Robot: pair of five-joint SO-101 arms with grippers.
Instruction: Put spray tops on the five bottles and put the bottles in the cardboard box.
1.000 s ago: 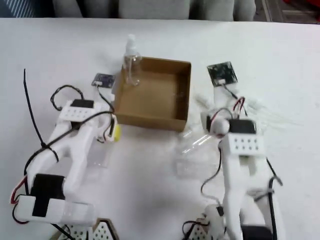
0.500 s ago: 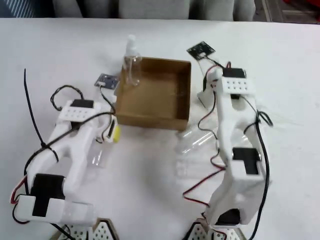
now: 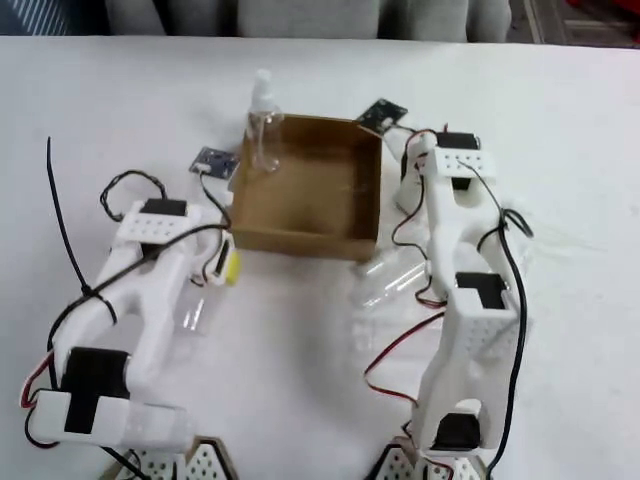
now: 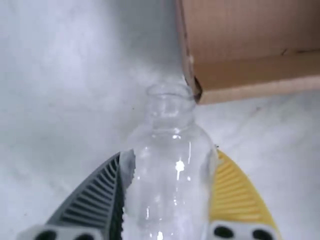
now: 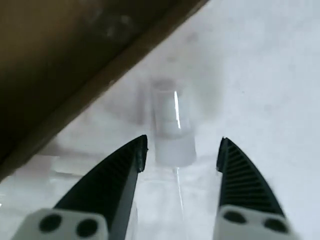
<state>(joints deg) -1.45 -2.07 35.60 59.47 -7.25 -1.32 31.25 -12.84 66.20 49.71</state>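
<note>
**Left clamped on an open bottle, right spread over a pale piece by the box**

On my left wrist feed the left gripper (image 4: pixel 171 156) is closed tight on a clear bottle (image 4: pixel 170 185), the grey finger (image 4: pixel 100 195) on one side and the yellow finger (image 4: pixel 235 190) on the other. The bottle's neck is open, with no spray top on it, and it points at a near corner of the cardboard box (image 4: pixel 250 45). From the high camera I see the left arm (image 3: pixel 150 260) lying just beside the box's left wall.

The right gripper (image 5: pixel 182 141) has its black fingers wide apart and grips nothing. Between them, lower down on the table, lies a small pale cylinder (image 5: pixel 170 120), close against the box's outer wall. It is too blurred for me to name.

In the high view the right arm (image 3: pixel 460 230) stretches along the box's right side. Loose clear bottles (image 3: pixel 395 280) lie on the table (image 3: pixel 560 120) between that arm and the box's near right corner. One capped bottle (image 3: pixel 263 125) stands upright in the box's far left corner.
</note>
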